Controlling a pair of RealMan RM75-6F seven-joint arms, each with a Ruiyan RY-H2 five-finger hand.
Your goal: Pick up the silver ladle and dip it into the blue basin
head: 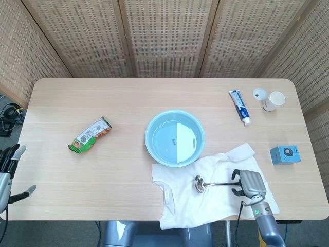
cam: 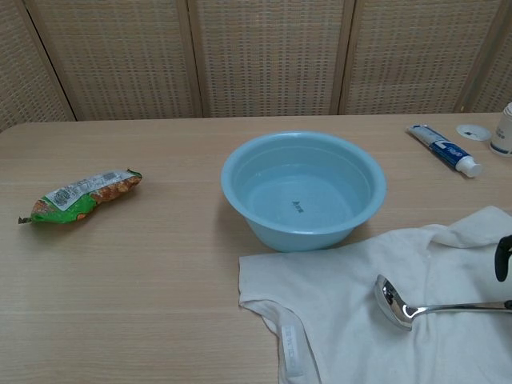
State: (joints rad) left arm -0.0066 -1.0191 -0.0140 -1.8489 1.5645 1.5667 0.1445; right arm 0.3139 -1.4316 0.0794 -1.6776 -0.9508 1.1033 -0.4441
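The silver ladle (head: 216, 183) lies on a white shirt (head: 195, 206), bowl end to the left, just in front of the blue basin (head: 149, 138), which holds water. My right hand (head: 248, 183) is down at the end of the ladle's handle, fingers apart and pointing left; that end is hidden under it. In the chest view the ladle (cam: 396, 302) still rests flat on the shirt (cam: 344, 320), and only one dark fingertip (cam: 502, 258) shows above the handle at the right edge. My left hand (head: 7, 175) waits off the table's left edge, fingers spread, holding nothing.
A green snack packet (head: 90, 135) lies left of the basin. At the back right are a toothpaste tube (head: 239, 106), a small lid (head: 259, 93) and a paper cup (head: 274, 100). A blue box (head: 285, 154) sits near the right edge.
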